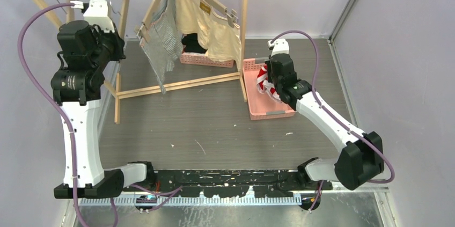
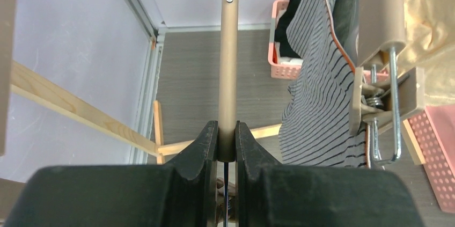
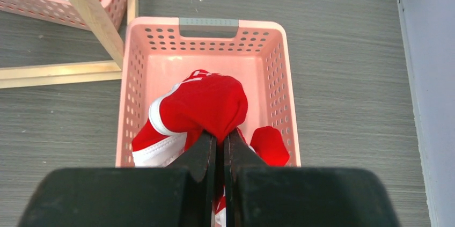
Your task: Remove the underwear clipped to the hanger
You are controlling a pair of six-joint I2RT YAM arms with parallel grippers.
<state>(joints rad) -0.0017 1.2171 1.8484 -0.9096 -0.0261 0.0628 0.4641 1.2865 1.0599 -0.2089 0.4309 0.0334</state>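
Underwear status: the red underwear (image 3: 206, 103) is grasped by the right gripper (image 3: 220, 141), jaws clenched on the cloth, over the inside of the pink basket (image 3: 208, 22). The striped underwear (image 2: 316, 103) and the beige underwear (image 1: 212, 23) hang clipped to hangers on the wooden rack (image 1: 244, 12). The left gripper (image 2: 227, 141) is clenched on a tan hanger bar (image 2: 228, 66) beside the striped piece.

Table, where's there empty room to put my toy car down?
The biggest bare patch of table lies between the rack's bottom rail and the arm bases. Another strip runs between the pink basket and the right wall. It's crowded under the rack, where the striped underwear and beige underwear hang by a second basket.
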